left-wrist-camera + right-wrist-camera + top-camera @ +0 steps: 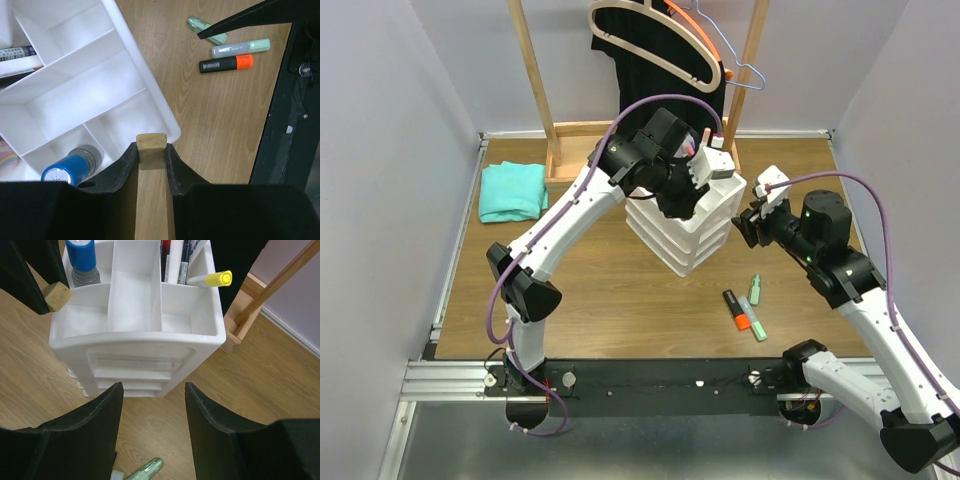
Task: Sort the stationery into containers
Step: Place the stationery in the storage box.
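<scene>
Eraser (151, 148) between left fingers (124, 167), highlighters (226, 64) lying parallel

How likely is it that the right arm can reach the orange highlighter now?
Probably yes: the right gripper is open and empty, and the orange highlighter lies uncovered on the table near that arm. Only two green-capped markers lie close beside it.

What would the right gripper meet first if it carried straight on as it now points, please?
Probably the white organiser, at its drawer fronts; nothing shows nearer the right gripper, though depth is unclear.
</scene>
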`<action>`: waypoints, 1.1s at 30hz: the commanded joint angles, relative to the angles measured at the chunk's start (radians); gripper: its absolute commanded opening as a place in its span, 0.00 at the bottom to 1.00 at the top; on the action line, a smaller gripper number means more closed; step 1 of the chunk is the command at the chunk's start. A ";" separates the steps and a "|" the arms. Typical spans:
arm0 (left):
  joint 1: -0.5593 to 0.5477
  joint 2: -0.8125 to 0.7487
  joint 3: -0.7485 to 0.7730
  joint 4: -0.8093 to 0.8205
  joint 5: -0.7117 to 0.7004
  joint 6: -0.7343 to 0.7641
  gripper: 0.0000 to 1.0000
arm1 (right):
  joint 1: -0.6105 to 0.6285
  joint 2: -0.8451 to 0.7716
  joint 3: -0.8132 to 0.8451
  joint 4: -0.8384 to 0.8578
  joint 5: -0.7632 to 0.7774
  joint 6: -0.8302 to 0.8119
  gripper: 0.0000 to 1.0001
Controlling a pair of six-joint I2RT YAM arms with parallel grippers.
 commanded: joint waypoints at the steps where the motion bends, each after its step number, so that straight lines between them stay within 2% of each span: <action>1: -0.006 0.024 0.038 0.015 -0.024 -0.007 0.00 | -0.008 -0.012 -0.026 0.027 0.019 0.020 0.60; 17: -0.006 0.070 0.051 0.022 -0.037 -0.008 0.00 | -0.018 -0.018 -0.037 0.028 0.045 0.032 0.61; 25: -0.004 0.090 0.055 0.027 -0.056 -0.019 0.00 | -0.028 -0.016 -0.054 0.011 0.149 0.043 0.63; 27: -0.006 0.096 0.056 0.028 -0.063 -0.027 0.02 | -0.029 -0.019 -0.066 0.008 0.214 0.052 0.64; 31: -0.006 0.107 0.061 0.033 -0.079 -0.039 0.13 | -0.037 -0.019 -0.080 0.010 0.220 0.071 0.65; 33: -0.006 0.106 0.064 0.035 -0.080 -0.047 0.23 | -0.037 -0.019 -0.080 0.011 0.214 0.071 0.65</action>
